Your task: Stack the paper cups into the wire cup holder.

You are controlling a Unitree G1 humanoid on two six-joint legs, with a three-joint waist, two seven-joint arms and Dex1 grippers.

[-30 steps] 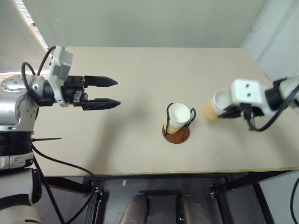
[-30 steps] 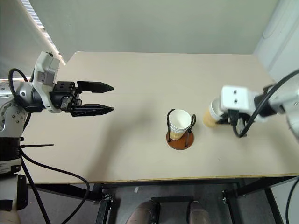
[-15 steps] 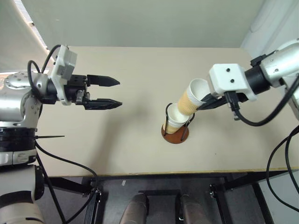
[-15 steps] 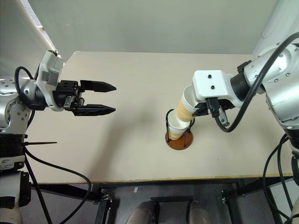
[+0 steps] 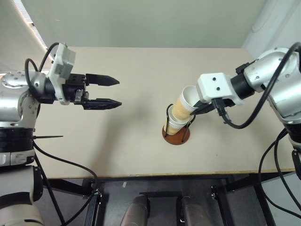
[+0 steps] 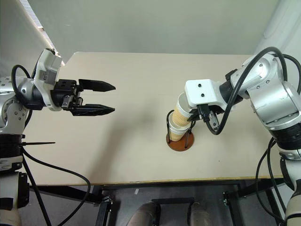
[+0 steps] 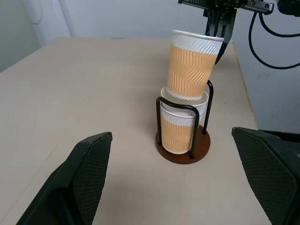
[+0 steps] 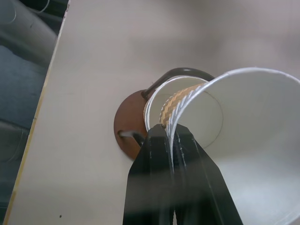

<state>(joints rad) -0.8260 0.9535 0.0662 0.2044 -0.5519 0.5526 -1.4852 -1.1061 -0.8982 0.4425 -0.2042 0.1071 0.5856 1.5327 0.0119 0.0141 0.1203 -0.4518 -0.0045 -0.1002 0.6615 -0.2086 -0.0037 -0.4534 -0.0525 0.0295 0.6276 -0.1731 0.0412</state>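
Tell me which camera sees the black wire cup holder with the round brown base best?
The left wrist view: the black wire cup holder shows side-on, both loops and base visible. The eye views look down on it, its loops plain to see on either side of the cup. In the right wrist view, cups and gripper hide most of it.

Tan ribbed paper cup with smooth white rim (image 7: 191,68), corrugated outer wall, matt white inside. Second ribbed paper cup (image 7: 177,132) below it, same finish. Thin black wire cup holder (image 7: 182,140): smooth, slightly glossy metal-looking loops on a reddish-brown disc base with a satin sheen. Beige table top (image 5: 141,75), smooth and matt. Left gripper (image 5: 112,92) fingers black matt, pads (image 7: 89,173) finely cross-hatched. Right gripper (image 8: 171,154) fingers glossy black.
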